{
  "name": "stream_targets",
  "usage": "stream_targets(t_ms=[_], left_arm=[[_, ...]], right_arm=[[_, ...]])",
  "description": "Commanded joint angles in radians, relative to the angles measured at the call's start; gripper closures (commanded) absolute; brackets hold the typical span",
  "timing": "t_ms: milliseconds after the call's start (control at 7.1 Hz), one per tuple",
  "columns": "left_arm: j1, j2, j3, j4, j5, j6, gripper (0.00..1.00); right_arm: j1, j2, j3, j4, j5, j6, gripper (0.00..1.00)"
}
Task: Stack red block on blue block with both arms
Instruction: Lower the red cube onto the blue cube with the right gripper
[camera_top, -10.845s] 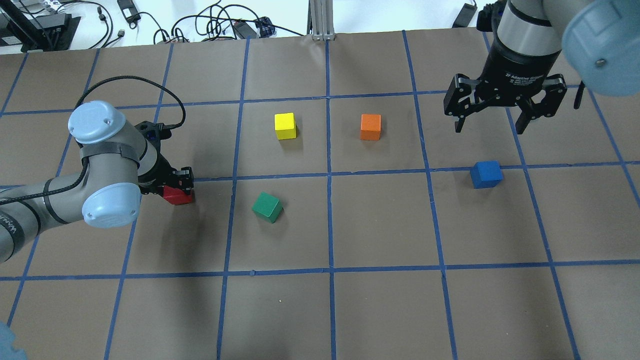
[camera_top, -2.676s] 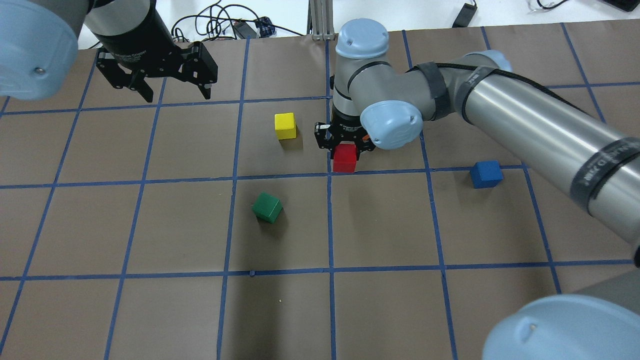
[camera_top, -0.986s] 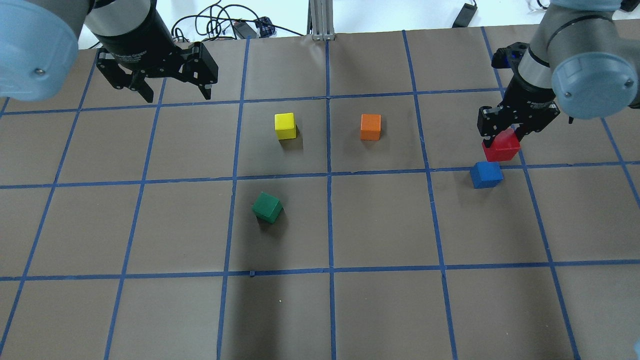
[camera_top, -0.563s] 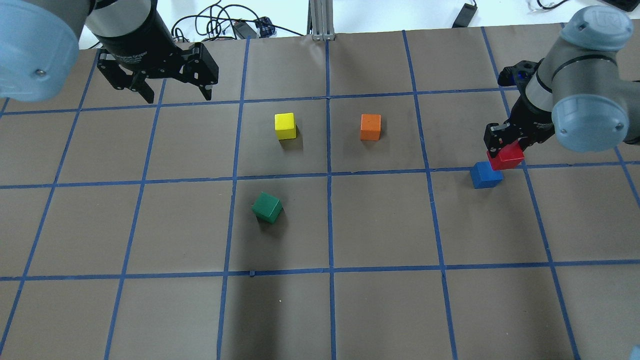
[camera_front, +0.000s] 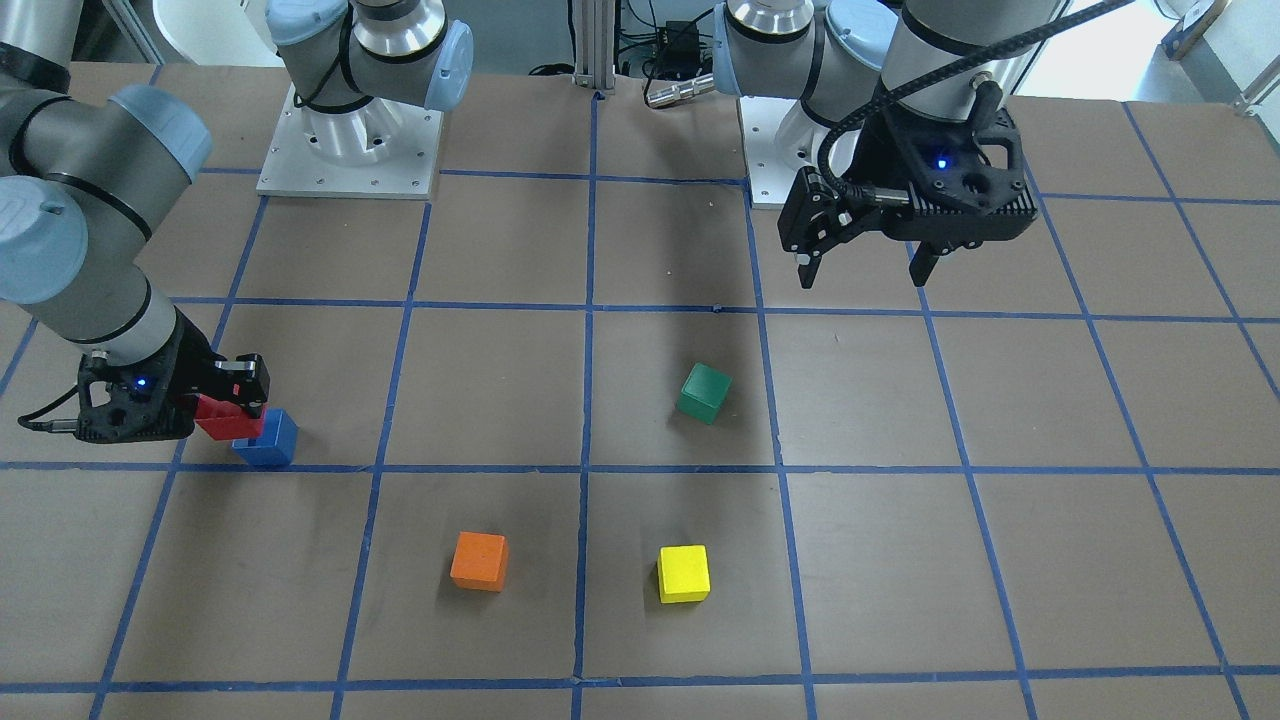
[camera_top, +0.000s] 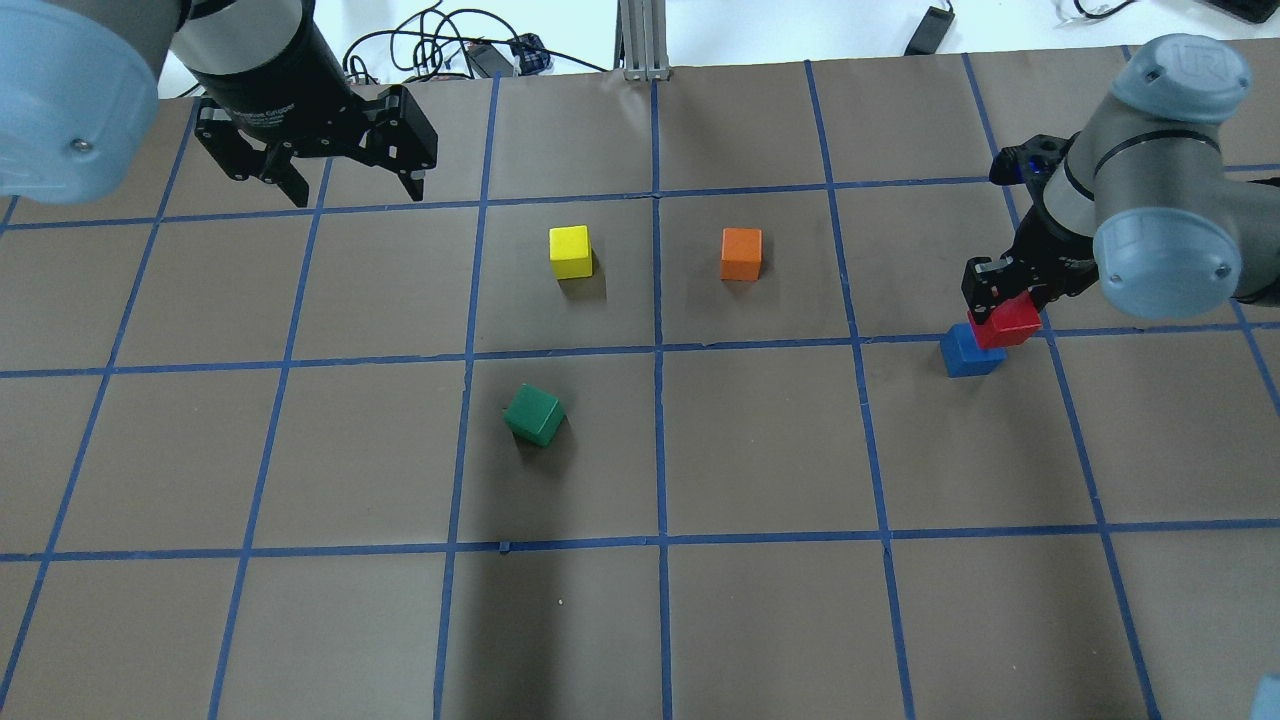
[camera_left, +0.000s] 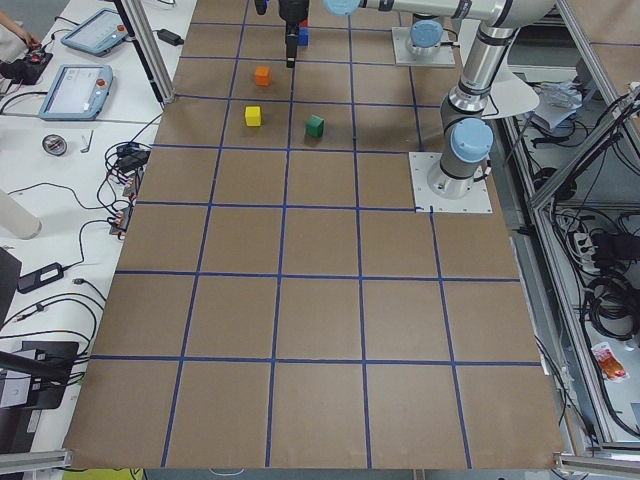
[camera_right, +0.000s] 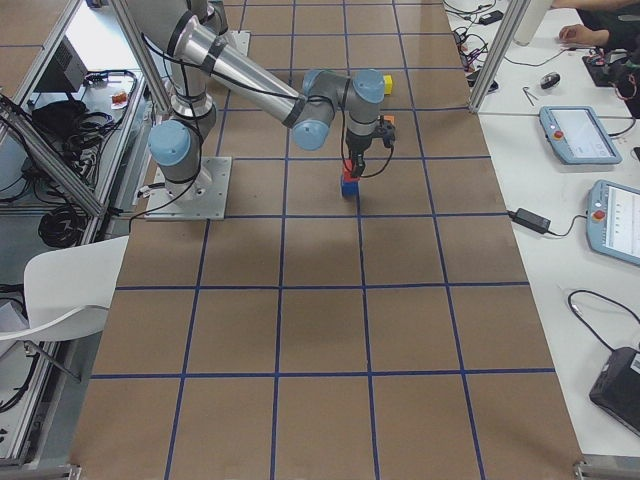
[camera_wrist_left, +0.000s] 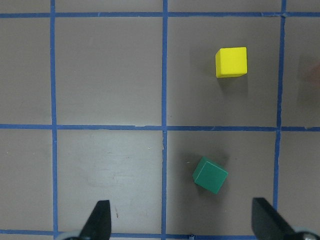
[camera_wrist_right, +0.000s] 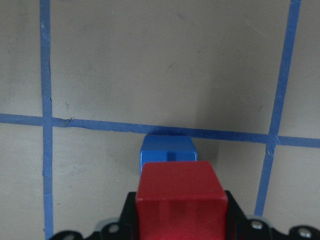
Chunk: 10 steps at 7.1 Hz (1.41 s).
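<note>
We see the black two-finger right gripper (camera_top: 1004, 303) low over the right side of the counter, its fingers pinching a small, matte, solid red block (camera_top: 1014, 322) on two opposite faces. In the right wrist view the red block (camera_wrist_right: 181, 197) fills the lower middle, clamped between the dark fingers. A small, matte, solid blue block (camera_wrist_right: 167, 148) shows just beyond and beneath it.

The red block is over the blue block and covers part of its top. From overhead, the blue block (camera_top: 962, 356) shows past the red one on its left and near sides. We cannot tell whether the two blocks touch, or how squarely they line up. The blue block stands on the counter right beside a line of blue tape. The silver-grey tubular right arm (camera_top: 1160, 250), with light blue joint caps, reaches in from the right edge.

The black left gripper (camera_top: 356, 190) hangs high over the far left of the counter, its fingers spread wide with nothing between them. Its wrist view looks straight down on two cubes lying well below.

The counter (camera_top: 760, 450) is a brown paper surface marked into squares by blue tape. A yellow cube (camera_top: 570, 251) and an orange cube (camera_top: 741, 253) stand apart from each other in the far middle. A green cube (camera_top: 534, 414) lies turned askew, nearer the robot than the yellow one.
</note>
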Motion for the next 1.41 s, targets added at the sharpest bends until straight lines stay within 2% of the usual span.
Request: stream_targets(t_ms=[0,1268], left_arm=[[0.0,-0.001,0.002,0.0,0.0,0.0,0.0],[-0.001,-0.002,0.003,0.0,0.0,0.0,0.0]], right_arm=[[0.0,0.016,0.008,-0.002,0.0,-0.006,1.0],[0.0,0.036,0.012,-0.006,0.011,-0.01,1.0]])
